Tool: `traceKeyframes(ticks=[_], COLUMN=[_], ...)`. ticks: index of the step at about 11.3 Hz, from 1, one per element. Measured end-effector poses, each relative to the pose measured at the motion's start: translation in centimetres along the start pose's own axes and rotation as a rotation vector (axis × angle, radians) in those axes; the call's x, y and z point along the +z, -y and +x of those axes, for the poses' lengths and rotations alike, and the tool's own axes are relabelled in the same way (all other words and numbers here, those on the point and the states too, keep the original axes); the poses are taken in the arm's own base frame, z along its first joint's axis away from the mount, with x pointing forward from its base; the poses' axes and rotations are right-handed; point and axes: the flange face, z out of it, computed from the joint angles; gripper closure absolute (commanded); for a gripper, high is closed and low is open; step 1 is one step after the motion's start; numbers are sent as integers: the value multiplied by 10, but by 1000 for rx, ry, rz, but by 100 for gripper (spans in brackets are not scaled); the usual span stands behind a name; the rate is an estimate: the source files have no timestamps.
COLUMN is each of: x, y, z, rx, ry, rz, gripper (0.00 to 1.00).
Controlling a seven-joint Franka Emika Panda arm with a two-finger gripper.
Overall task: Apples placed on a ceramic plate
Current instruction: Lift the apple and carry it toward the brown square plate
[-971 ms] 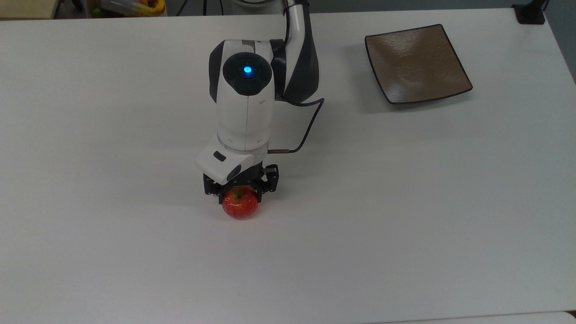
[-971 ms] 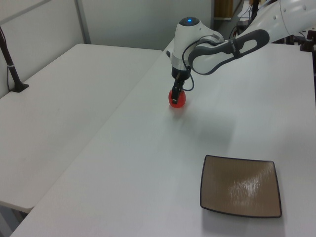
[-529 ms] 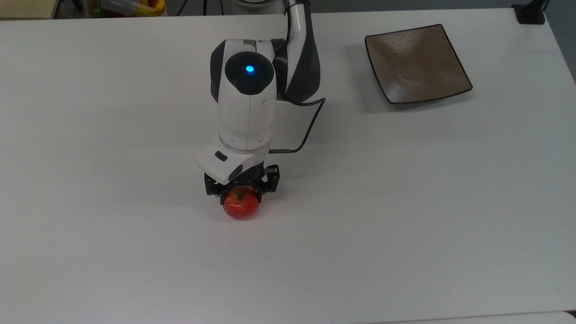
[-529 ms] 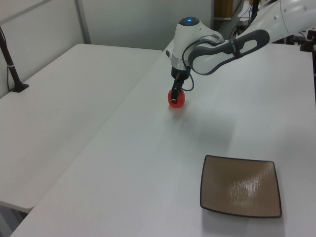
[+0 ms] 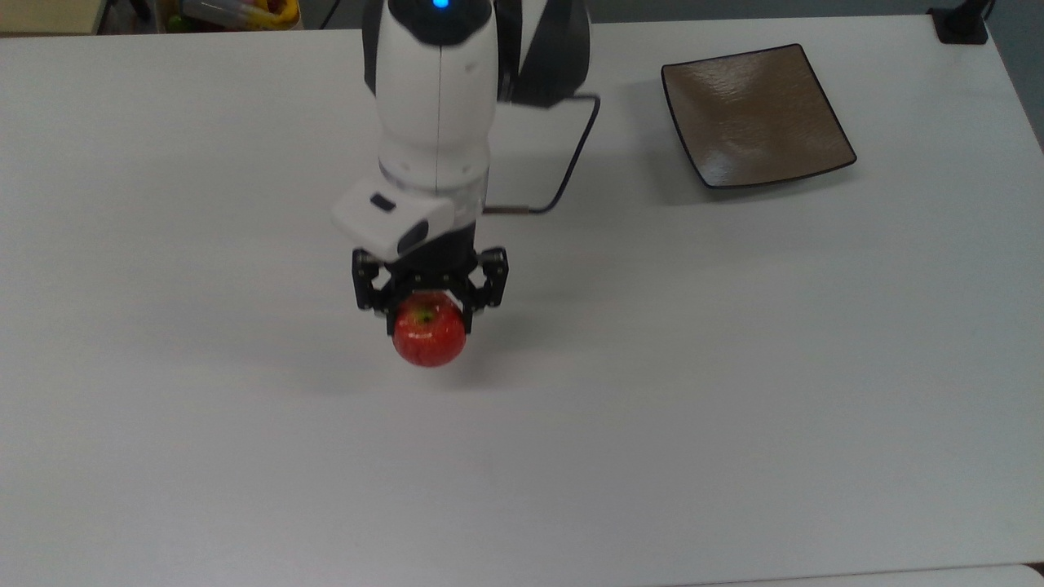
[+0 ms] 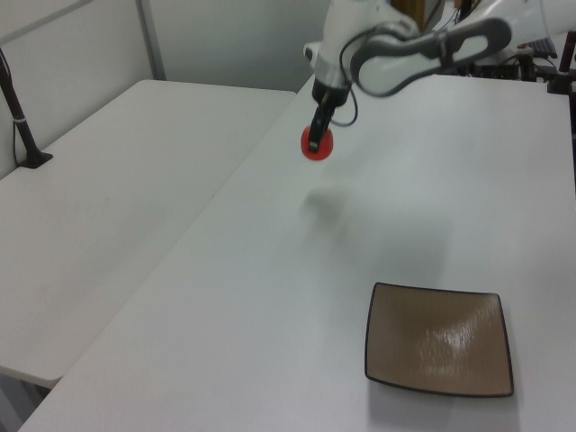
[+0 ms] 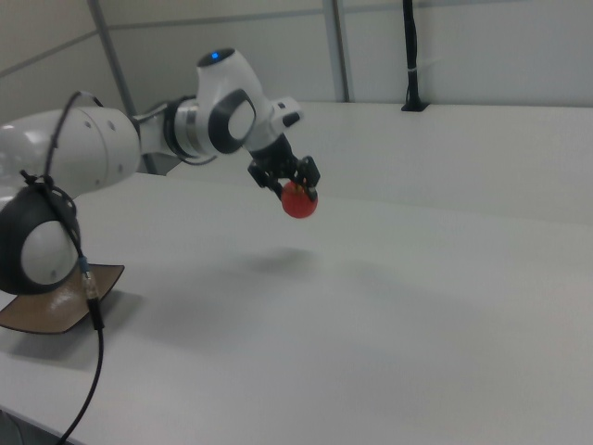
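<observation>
Above the white table (image 5: 245, 456), the apple (image 5: 429, 329) is clamped between the closed fingers of the gripper (image 5: 430, 303) and carried clear of the surface, its shadow cast below, presumably so it can be moved without dragging. Farther off, toward the top view's upper right, the ceramic plate (image 5: 754, 114) lies well apart, unfilled and awaiting the fruit.

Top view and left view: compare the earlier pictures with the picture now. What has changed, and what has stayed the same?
The claw, shut on the apple, has lifted it off the table; its shadow now lies apart below it. The grip has tightened, and the ceramic plate stays empty in place.
</observation>
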Motion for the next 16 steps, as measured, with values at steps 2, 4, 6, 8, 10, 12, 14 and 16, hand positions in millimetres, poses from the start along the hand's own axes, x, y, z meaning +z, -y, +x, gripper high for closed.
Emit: traceKeyframes(ticks=[2, 4, 6, 8, 10, 12, 14, 16], x=[-69, -140, -193, -217, -226, -232, -239, -243], y=[1, 3, 11, 26, 39, 57, 96, 160], z=[-9, -34, -65, -96, -122, -139, -153, -172], rx=[14, 25, 5, -22, -49, -83, -146, -234], ry=[22, 78, 141, 174, 189, 197, 211, 233], rz=[33, 83, 111, 140, 155, 169, 207, 221], gripper=[100, 100, 100, 100, 100, 100, 100, 100])
